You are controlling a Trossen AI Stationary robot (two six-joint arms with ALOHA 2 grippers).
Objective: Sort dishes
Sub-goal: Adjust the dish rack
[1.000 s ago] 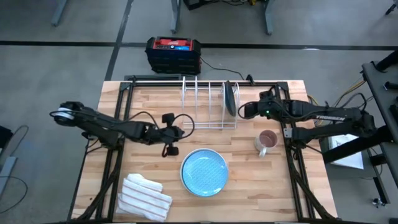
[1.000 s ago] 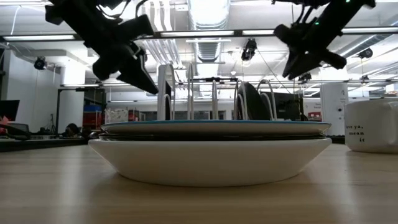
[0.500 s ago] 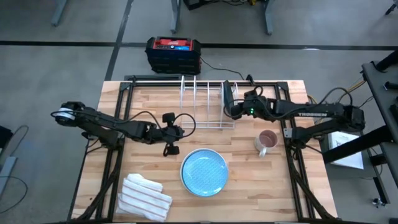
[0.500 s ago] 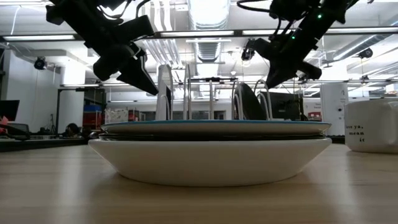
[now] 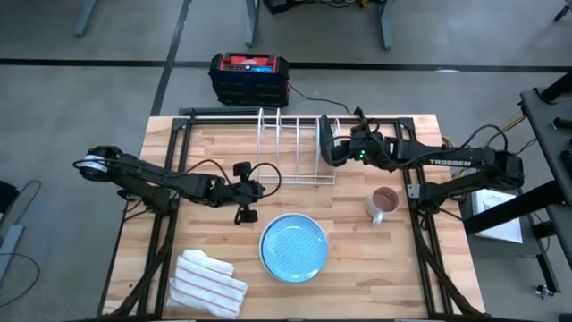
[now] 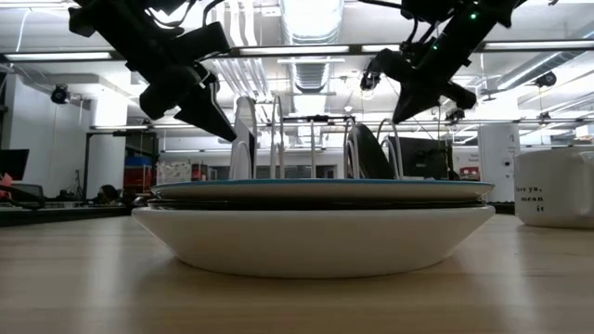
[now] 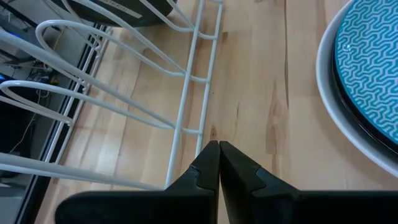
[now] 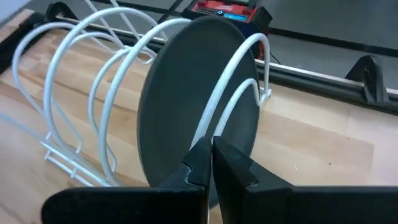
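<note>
A dark blue-grey dish (image 8: 180, 99) stands on edge in the right end of the white wire rack (image 5: 290, 148). It rests between the rack's loops. My right gripper (image 8: 210, 144) is shut, and its tips stand right at that dish's face and a wire loop (image 8: 233, 93). A light blue plate (image 5: 294, 248) lies on top of a stack whose lowest dish is white (image 6: 316, 237), on the table's near middle. My left gripper (image 7: 219, 144) is shut with nothing in it. It hangs above the bare wood between the rack's front rail and the stack. My right gripper's shut tips come slanting down from the table's right at the dark dish's face (image 8: 186, 134), beside a white loop. The fingers themselves cover the spot, so I cannot tell whether they touch the dish or the wire.
A white mug (image 5: 382, 204) stands right of the rack. A folded white striped cloth (image 5: 208, 284) lies at the near left. A black and red box (image 5: 249, 76) sits on the floor beyond the far edge. Free wood lies left of the rack.
My right gripper has moved toward the table's left, from beside the rack's right end up to the dark dish standing in it, and has rolled a little. My left gripper has kept still.
</note>
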